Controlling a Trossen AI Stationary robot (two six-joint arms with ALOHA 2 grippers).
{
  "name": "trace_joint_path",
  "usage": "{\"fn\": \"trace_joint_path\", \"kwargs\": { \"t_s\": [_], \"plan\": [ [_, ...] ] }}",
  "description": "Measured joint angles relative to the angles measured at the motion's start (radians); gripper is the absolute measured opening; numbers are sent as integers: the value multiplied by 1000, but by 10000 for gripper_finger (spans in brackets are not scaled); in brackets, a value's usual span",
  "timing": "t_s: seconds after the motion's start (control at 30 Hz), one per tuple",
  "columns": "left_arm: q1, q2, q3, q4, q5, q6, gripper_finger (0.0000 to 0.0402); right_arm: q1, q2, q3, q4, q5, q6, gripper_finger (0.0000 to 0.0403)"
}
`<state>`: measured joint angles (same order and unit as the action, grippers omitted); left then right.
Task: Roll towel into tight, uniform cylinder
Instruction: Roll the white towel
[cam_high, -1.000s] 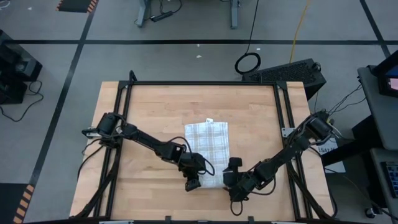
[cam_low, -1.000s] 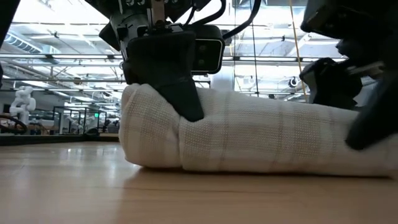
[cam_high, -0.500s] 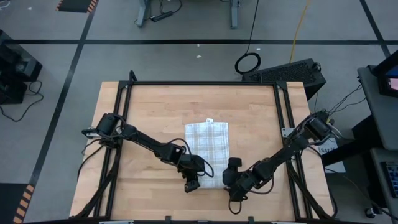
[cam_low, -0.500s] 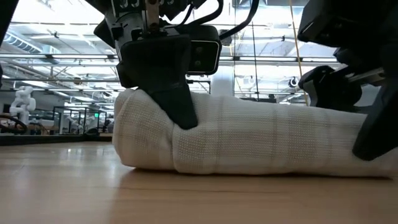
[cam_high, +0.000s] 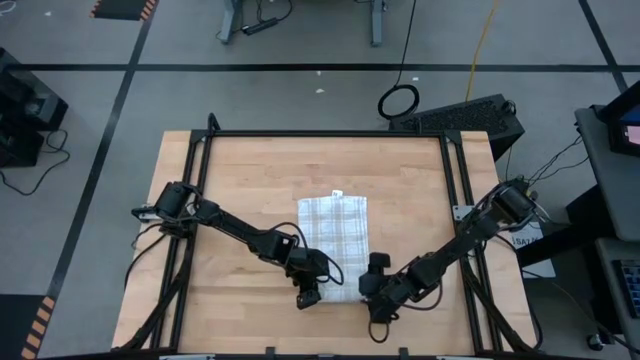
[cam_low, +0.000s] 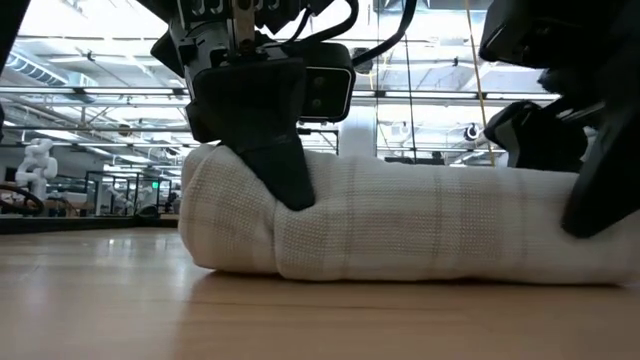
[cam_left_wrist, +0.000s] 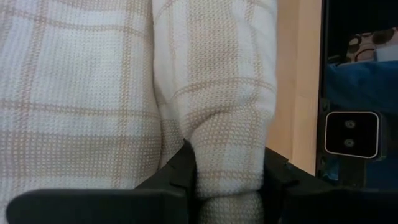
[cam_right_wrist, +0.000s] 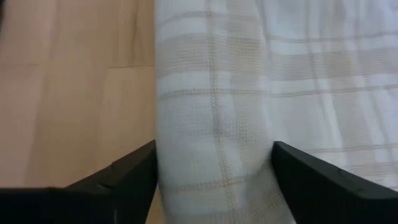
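Note:
The white checked towel is partly rolled. Its flat part (cam_high: 334, 222) lies spread toward the table's far side, with a small tag (cam_high: 337, 193) on the far edge. The roll (cam_low: 420, 230) lies on the wood near the front edge. My left gripper (cam_high: 309, 293) is shut on the roll near its left end. My right gripper (cam_high: 372, 292) stands open astride the roll's right end (cam_right_wrist: 214, 155), one finger close on each side. I cannot tell whether these fingers touch the cloth. My left gripper pinches the rolled part near its left end (cam_left_wrist: 227, 168) between its two fingers, only the upper part of the roll. The fingers slant down from the table's left and far side and lie across the roll. The cloth is dented in under the near finger (cam_low: 285, 170). The roll rests on the table.
The bare wooden table top (cam_high: 240, 180) stretches to the left, right and far side of the towel. Black frame rails (cam_high: 200, 200) run along the table's edges. The front edge lies close behind both grippers.
The roll's left end has slid a little toward the table's left edge with my left gripper, which stays shut on it. My right gripper's fingers have drawn slightly closer together about the roll's right end.

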<state>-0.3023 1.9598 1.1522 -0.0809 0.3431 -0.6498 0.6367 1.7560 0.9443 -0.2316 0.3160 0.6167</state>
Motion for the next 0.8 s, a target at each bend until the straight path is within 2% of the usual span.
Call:
{"fn": "trace_joint_path", "kwargs": {
  "t_s": [0.23,0.5,0.63,0.8],
  "plan": [
    [0,0,0,-2,3,0,100,20,-21,0,-7,-4,61,346],
    [2,0,0,-3,-2,0,100,22,-9,0,-3,25,40,351],
    [3,0,0,-3,-8,-1,100,1,16,0,-2,-1,35,324],
    [3,0,0,-3,-13,0,100,-19,38,1,11,-36,40,248]
  ]
}}
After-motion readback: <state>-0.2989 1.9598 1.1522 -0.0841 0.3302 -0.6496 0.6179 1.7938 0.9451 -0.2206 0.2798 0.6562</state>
